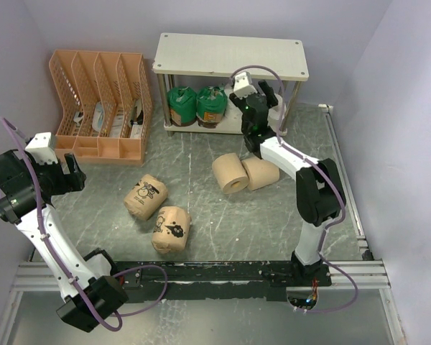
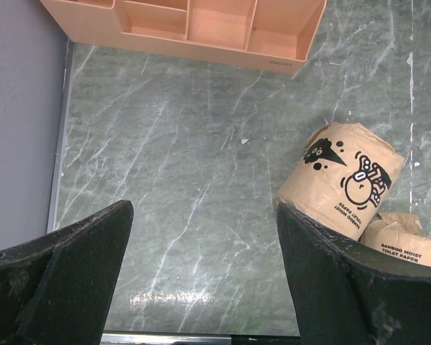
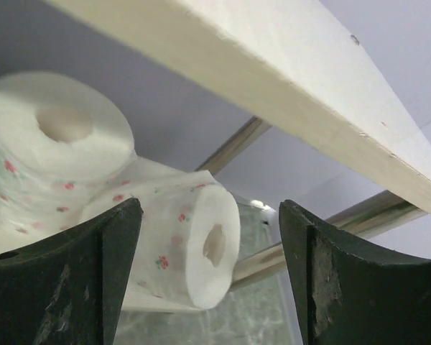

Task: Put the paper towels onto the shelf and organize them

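The shelf [image 1: 230, 56] stands at the back with two green-topped brown rolls [image 1: 181, 105] [image 1: 211, 106] on its lower board. My right gripper [image 1: 271, 100] is open at the lower tier's right end. In the right wrist view it [image 3: 210, 215] faces two white dotted rolls under the top board [image 3: 273, 86]: one on end [image 3: 57, 136], one on its side [image 3: 187, 251], clear of the right finger. Two plain tan rolls [image 1: 230, 172] [image 1: 261, 173] and two black-printed rolls [image 1: 146, 196] [image 1: 172, 228] lie on the table. My left gripper [image 1: 65, 176] [image 2: 205, 215] is open and empty, left of a printed roll [image 2: 345, 183].
An orange slotted file organizer [image 1: 100, 104] stands at the back left, and it also shows in the left wrist view [image 2: 201, 29]. Silver shelf posts [image 3: 359, 212] stand just beyond my right fingers. Purple walls close in on both sides. A metal rail [image 1: 345, 180] runs along the right edge.
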Action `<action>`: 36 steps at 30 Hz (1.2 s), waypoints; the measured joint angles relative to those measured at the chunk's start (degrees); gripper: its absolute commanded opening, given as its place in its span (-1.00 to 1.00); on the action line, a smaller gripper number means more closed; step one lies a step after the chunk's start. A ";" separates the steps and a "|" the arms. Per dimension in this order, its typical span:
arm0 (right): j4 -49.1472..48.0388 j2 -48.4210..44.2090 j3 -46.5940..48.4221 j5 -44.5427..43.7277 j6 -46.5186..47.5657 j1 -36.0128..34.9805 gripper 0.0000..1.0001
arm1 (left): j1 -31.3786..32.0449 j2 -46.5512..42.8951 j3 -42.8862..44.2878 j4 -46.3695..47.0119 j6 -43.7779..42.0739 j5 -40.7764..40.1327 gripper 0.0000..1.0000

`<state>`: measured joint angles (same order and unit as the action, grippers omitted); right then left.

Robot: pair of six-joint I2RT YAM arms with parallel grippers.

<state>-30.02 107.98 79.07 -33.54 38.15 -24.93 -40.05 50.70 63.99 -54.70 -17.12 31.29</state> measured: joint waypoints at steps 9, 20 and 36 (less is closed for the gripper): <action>4.85 -3.21 -6.14 6.82 -17.84 0.76 0.79 | 0.00 0.00 0.00 0.02 0.00 0.00 0.85; 4.42 -8.94 -16.00 10.88 -14.14 2.21 0.70 | 0.00 0.00 0.00 0.02 0.00 0.02 0.85; 9.92 0.81 -1.88 18.62 -6.71 12.15 0.07 | 0.00 0.00 0.00 0.02 0.00 0.02 0.86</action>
<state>-20.10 108.79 77.19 -14.92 31.44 -12.78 -40.05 50.70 63.99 -54.68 -17.12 31.31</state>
